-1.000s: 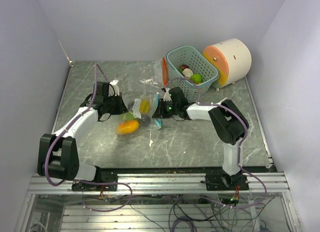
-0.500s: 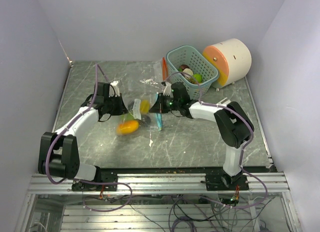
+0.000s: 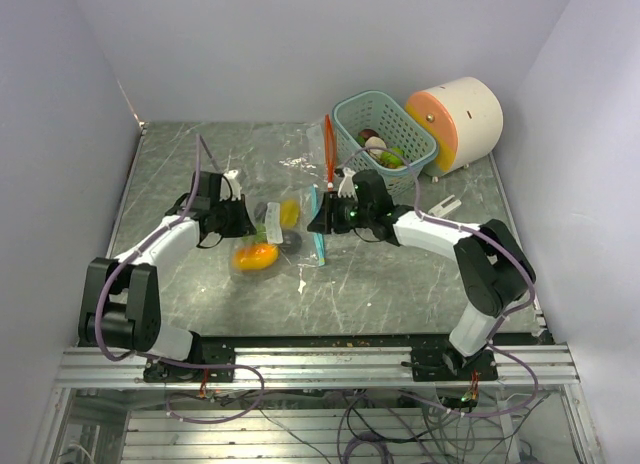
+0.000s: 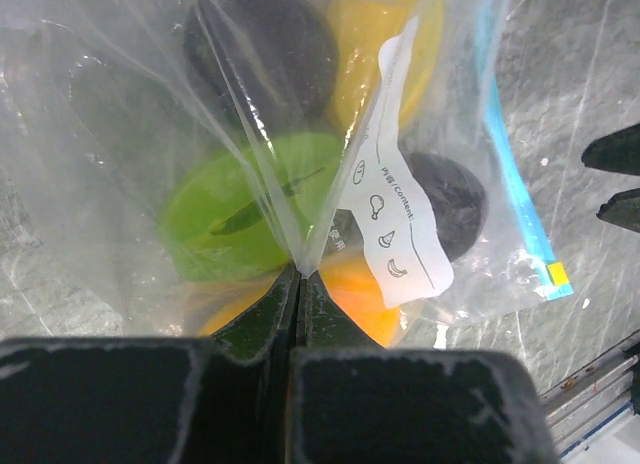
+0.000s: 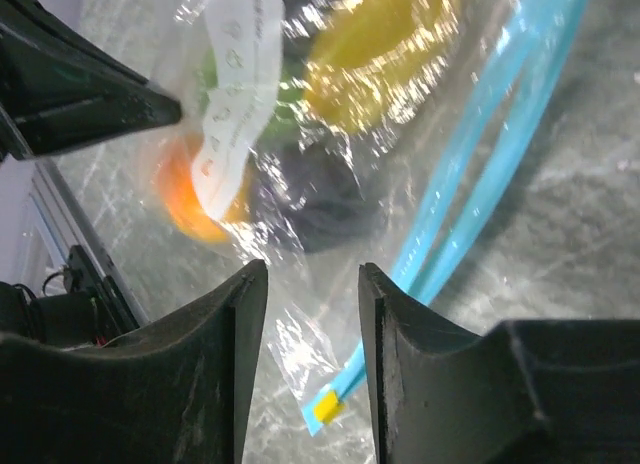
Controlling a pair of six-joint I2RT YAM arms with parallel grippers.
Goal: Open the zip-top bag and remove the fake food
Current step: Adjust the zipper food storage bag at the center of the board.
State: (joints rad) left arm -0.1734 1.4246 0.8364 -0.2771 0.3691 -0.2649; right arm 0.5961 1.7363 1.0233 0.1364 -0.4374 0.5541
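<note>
The clear zip-top bag (image 3: 278, 232) lies mid-table with fake food inside: a green piece (image 4: 225, 219), an orange one (image 4: 365, 299), a yellow one (image 5: 375, 54) and dark brown ones (image 4: 450, 199). My left gripper (image 4: 298, 279) is shut, pinching a fold of the bag's film on the side away from the zip. Its blue zip strip (image 5: 480, 204) ends in a yellow tab (image 5: 325, 412). My right gripper (image 5: 312, 284) hovers open over that strip's end corner, and the strip's end, the yellow tab and loose film show between its fingers (image 5: 245, 324). From above, the right gripper (image 3: 318, 216) sits at the bag's right edge.
A teal basket (image 3: 400, 114) at the back right holds more toy food (image 3: 392, 156). A big cream cylinder with an orange face (image 3: 465, 119) stands beside it. An orange strip (image 3: 328, 149) and another clear bag (image 3: 300, 156) lie left of the basket.
The right gripper's jaws closed at the zip edge and have now parted again. Its elbow has swung out to the right. The left gripper keeps its pinch, barely moved.
</note>
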